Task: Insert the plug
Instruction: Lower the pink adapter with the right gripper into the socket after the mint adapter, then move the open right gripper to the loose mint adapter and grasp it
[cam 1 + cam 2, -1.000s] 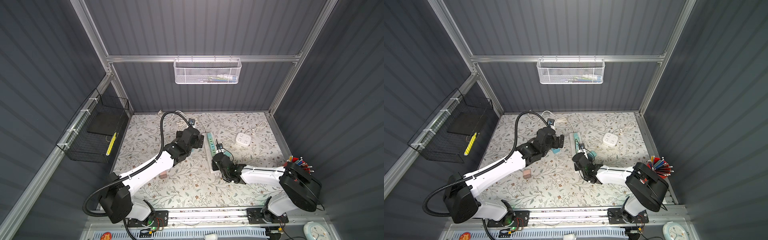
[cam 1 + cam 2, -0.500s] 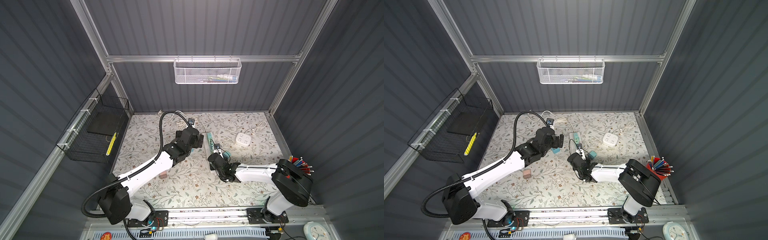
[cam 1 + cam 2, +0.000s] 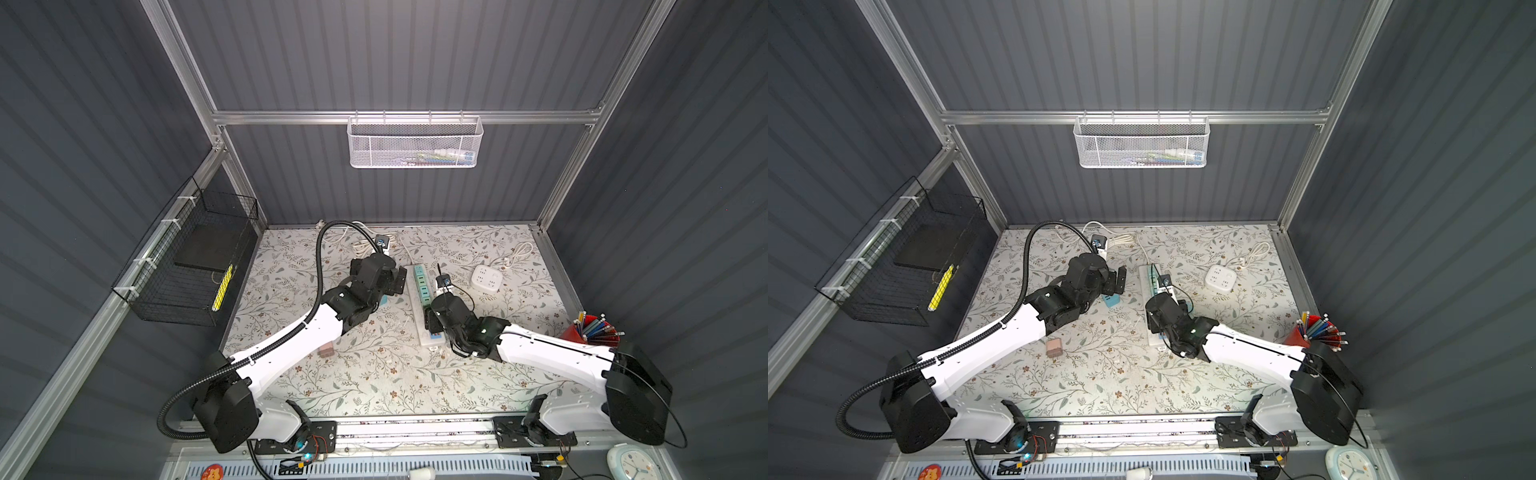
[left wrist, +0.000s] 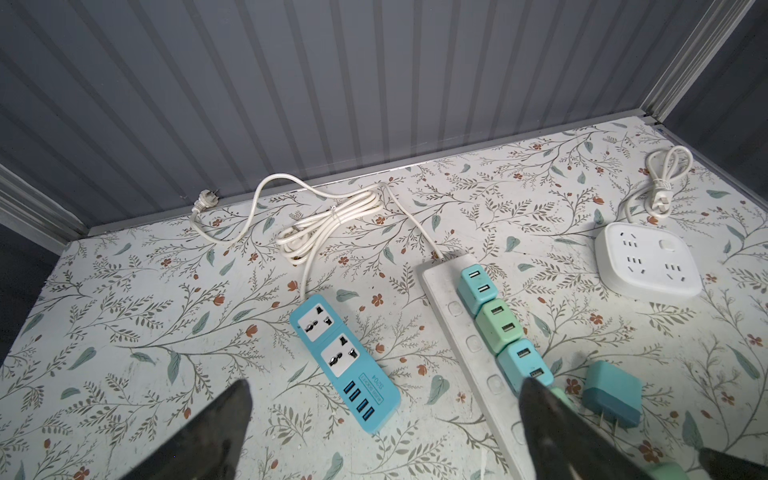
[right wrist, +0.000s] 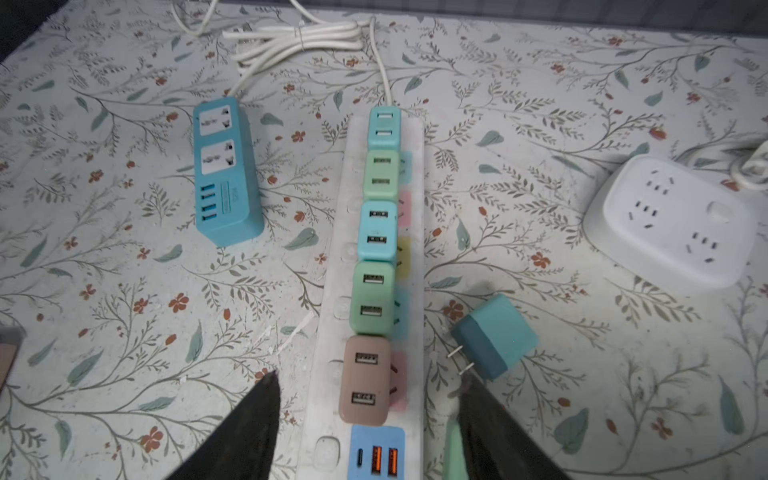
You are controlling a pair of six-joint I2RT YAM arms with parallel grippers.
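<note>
The right gripper [image 5: 365, 379], pressed shut a second ago, now has its fingers spread to either side of the brown plug [image 5: 368, 401] and touches it on neither side. That plug stands in the white strip [image 5: 332, 316], at the lower middle of the right wrist frame. It is last in a row of five, just above the USB ports [image 5: 376, 457], and looks level with its neighbours. I judge it inserted and just let go. The left gripper [image 4: 384, 382] hangs with its fingers wide, holding nothing, over the gap between the blue strip [image 4: 345, 357] and the white one.

Left of the white strip the tabletop [image 5: 124, 291] is bare, so that finger can back off freely. On the right a loose teal plug [image 5: 496, 336] lies just beside the strip, its prongs near the right fingertip [image 5: 478, 409]. A sideways pull could nudge it, so straight back looks safest.
</note>
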